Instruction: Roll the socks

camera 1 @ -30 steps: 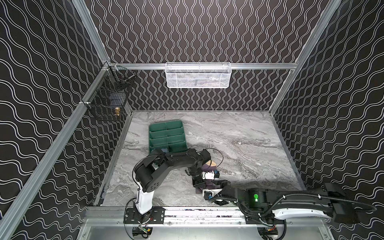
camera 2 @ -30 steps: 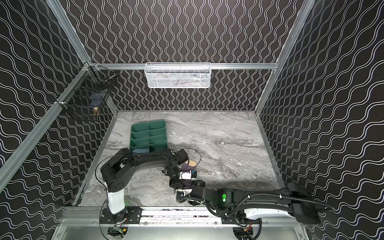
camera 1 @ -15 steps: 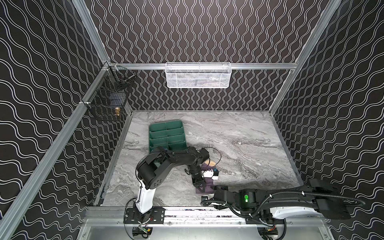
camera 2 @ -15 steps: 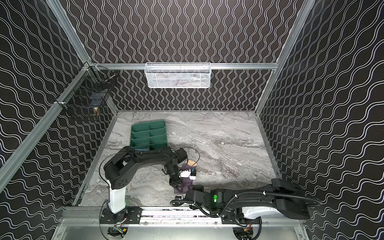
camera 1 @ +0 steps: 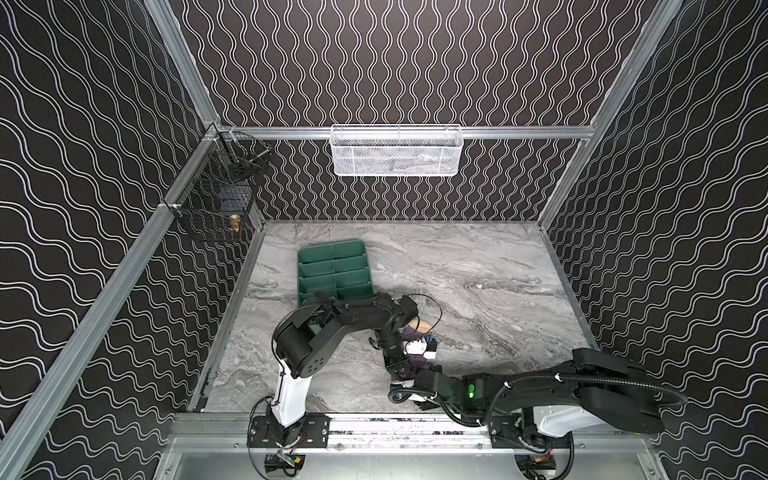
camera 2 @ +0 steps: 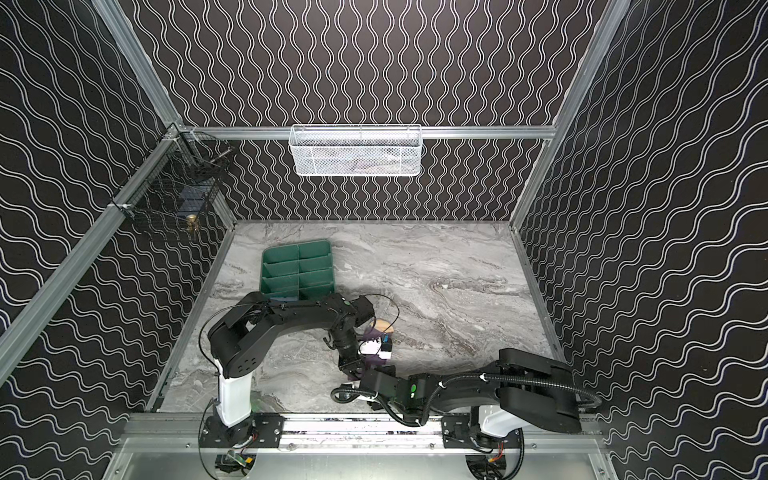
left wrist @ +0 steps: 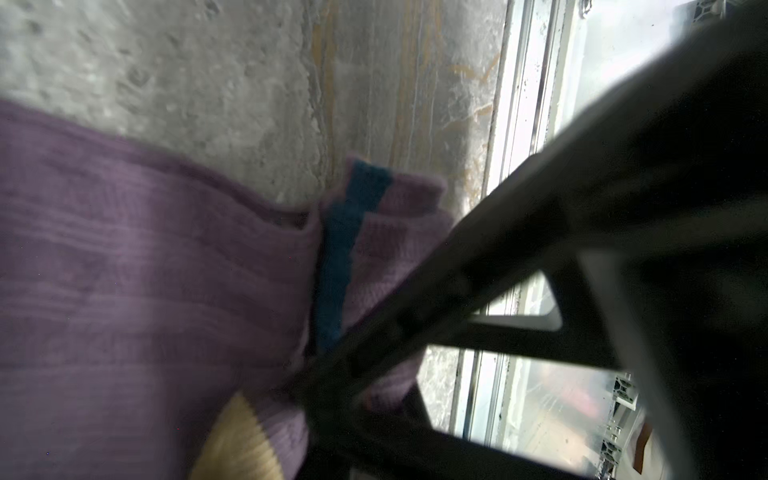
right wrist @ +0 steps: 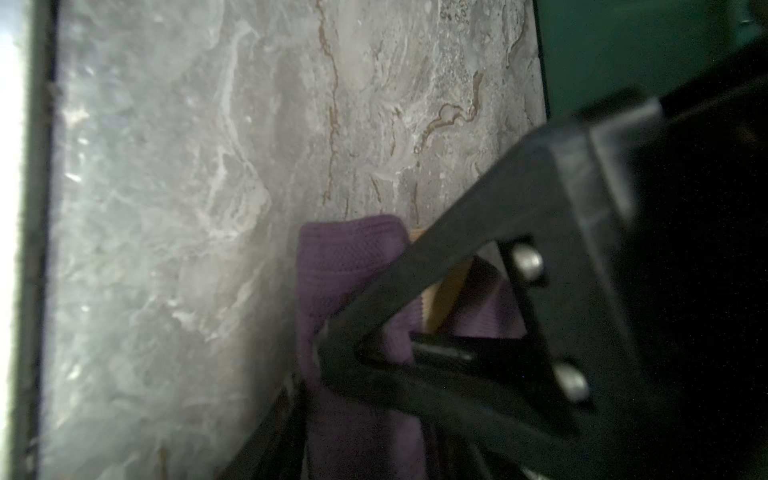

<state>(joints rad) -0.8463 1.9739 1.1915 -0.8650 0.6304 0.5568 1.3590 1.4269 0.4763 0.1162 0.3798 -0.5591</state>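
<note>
Down at the front rail (camera 1: 374, 417), both grippers crowd one end of the purple sock (camera 1: 412, 333). The left gripper (camera 1: 397, 369) hangs over it with jaws pressed together, pinching the cuff end, and a dark finger (left wrist: 436, 282) lies across the bunched fabric. The right gripper (camera 1: 415, 377) reaches in low along the desk (camera 1: 498, 291) edge, right against that same end. Its finger (right wrist: 457, 257) overlaps a purple fold, but whether it grips I cannot tell. The sock is ribbed, with a navy stripe (left wrist: 336, 257) by the cuff. It runs front to back: cuff toward the rail, tan toe (camera 1: 420, 326) pointing away. Beyond sits a green divided tray (camera 1: 332, 270). Farthest off, a white mesh basket (camera 1: 395, 151) hangs on the back wall.
</note>
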